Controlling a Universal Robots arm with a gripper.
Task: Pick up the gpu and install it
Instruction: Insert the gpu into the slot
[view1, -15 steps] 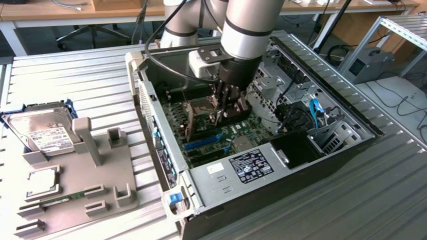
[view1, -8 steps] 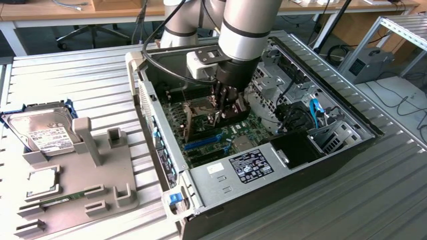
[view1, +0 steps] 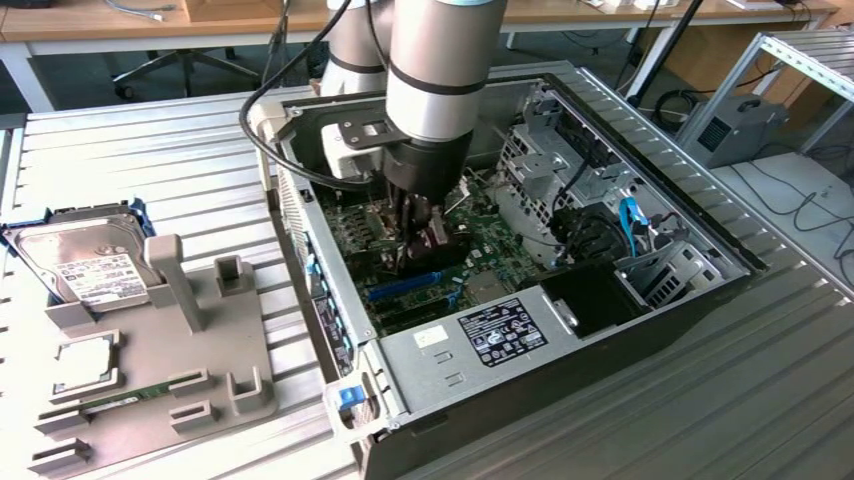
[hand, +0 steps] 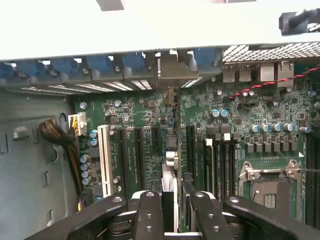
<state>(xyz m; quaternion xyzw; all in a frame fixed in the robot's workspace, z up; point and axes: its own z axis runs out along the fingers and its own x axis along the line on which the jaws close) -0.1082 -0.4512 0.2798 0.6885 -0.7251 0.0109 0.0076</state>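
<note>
The gpu (hand: 170, 175) is seen edge-on as a thin dark card standing over the green motherboard (hand: 135, 112), its silvery bracket (hand: 172, 67) at the case's rear slot openings. My gripper (hand: 173, 200) is shut on it, one black finger (hand: 148, 215) on each side. In the exterior view the gripper (view1: 420, 240) reaches down inside the open computer case (view1: 534, 330), and the dark gpu (view1: 434, 245) hangs upright between the fingers just above the expansion slots.
Black expansion slots and a white slot (hand: 105, 160) lie beside the card, with the CPU socket (hand: 270, 185) further off. Outside the case, a grey tray (view1: 174, 350) holds a hard drive (view1: 87, 265), a processor (view1: 83, 365) and a memory stick (view1: 127, 393). Cables and drive cages crowd the case's far side.
</note>
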